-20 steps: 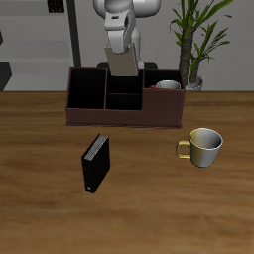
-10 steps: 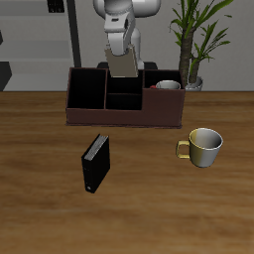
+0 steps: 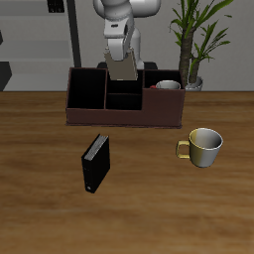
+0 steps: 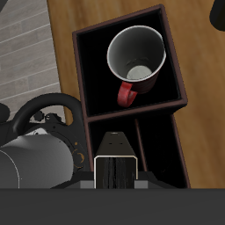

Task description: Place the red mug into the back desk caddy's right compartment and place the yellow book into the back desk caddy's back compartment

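My gripper (image 3: 122, 56) is shut on the yellow book (image 3: 122, 65), a thin grey-tan book held upright over the back desk caddy (image 3: 89, 117). The book's lower edge is at about the rim of the caddy's back middle cell. In the wrist view the book (image 4: 116, 169) shows edge-on above a narrow black cell. The red mug (image 3: 167, 86) stands upright in the caddy's wide end cell, the right compartment. In the wrist view the mug (image 4: 136, 54) shows its grey-white inside and red handle, enclosed by the caddy's walls (image 4: 177, 84).
A cream mug (image 3: 203, 146) stands on the table in front of the caddy's mug end. A black book (image 3: 95, 164) stands nearer the table's front edge. A potted plant (image 3: 193, 45) is behind the caddy, beside the robot's base.
My gripper has lowered the yellow book slightly toward the caddy. Nothing else has moved.
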